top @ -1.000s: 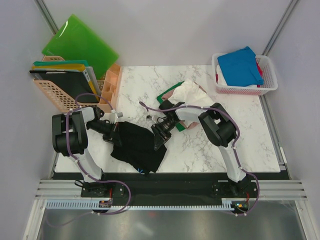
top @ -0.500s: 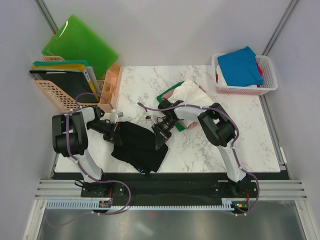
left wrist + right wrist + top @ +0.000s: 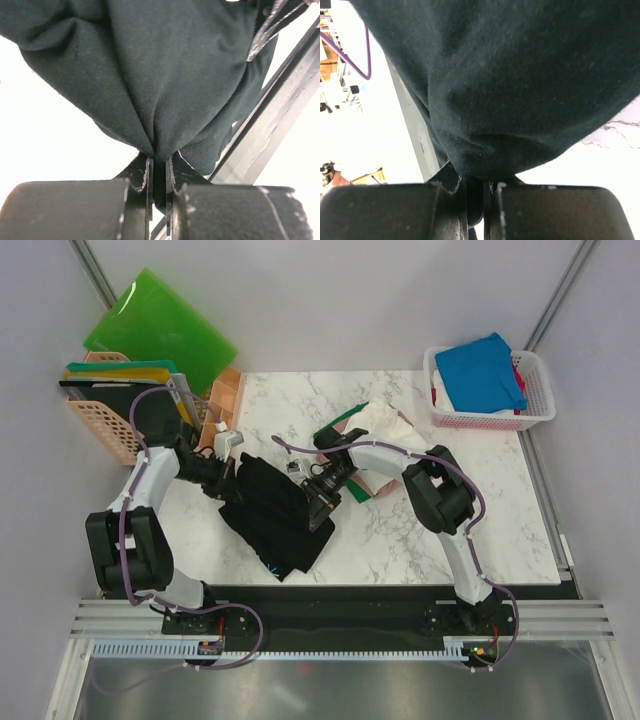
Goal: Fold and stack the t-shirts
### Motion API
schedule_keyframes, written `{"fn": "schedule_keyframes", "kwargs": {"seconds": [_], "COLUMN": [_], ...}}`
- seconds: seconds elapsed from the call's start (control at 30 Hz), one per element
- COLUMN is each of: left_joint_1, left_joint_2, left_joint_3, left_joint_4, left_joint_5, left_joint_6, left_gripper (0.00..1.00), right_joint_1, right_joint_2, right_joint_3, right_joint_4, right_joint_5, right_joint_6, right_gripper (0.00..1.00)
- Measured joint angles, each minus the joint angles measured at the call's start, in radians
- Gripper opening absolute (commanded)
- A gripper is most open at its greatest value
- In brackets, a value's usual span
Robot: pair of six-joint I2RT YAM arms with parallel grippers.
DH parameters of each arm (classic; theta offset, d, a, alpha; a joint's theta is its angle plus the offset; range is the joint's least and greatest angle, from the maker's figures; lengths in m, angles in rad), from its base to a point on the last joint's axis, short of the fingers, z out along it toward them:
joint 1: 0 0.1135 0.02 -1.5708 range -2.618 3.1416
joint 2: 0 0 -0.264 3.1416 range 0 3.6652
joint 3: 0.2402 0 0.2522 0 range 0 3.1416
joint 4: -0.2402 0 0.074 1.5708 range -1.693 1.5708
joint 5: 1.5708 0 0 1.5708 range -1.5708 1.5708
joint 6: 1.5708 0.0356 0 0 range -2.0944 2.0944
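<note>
The black t-shirt point(image 3: 275, 520) hangs crumpled between both arms over the left middle of the marble table point(image 3: 480, 500). My left gripper point(image 3: 236, 480) is shut on its left edge; a fold of black cloth point(image 3: 170, 90) is pinched between the jaws. My right gripper point(image 3: 317, 510) is shut on its right edge, with dark cloth point(image 3: 520, 90) bunched at the jaws. A white t-shirt point(image 3: 385, 428) lies over pink and green ones behind the right gripper. A bright blue t-shirt point(image 3: 480, 370) tops the pile in the basket.
A white-and-pink basket point(image 3: 540, 405) stands at the back right. At the back left an orange crate point(image 3: 110, 430) holds folders, with a bright green plastic board point(image 3: 155, 325) leaning behind it. A small peach organiser point(image 3: 222, 405) sits beside the crate.
The right gripper has shut on the black t-shirt. Both arms have lifted it up and toward the back, so the shirt now hangs longer between them. The left arm has raised and stretched out.
</note>
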Motion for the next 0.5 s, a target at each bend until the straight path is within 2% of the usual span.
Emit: {"fn": "schedule_keyframes", "kwargs": {"seconds": [0.33,0.5], "left_joint_1": [-0.075,-0.089], "left_joint_2": [-0.024,0.026], "left_joint_3": [0.108,0.170], "left_joint_4": [-0.045,-0.049], "left_joint_5": [-0.002,-0.003], "left_joint_6": [-0.001,-0.006], "left_gripper": [0.02,0.02], "right_joint_1": [-0.005,-0.028], "right_joint_2": [-0.043,-0.087], "right_joint_3": [0.047,0.047], "right_joint_4": [-0.058,-0.077], "right_joint_5": [0.002,0.010], "right_joint_6": [-0.011,-0.021], "right_gripper": [0.00,0.00]}}
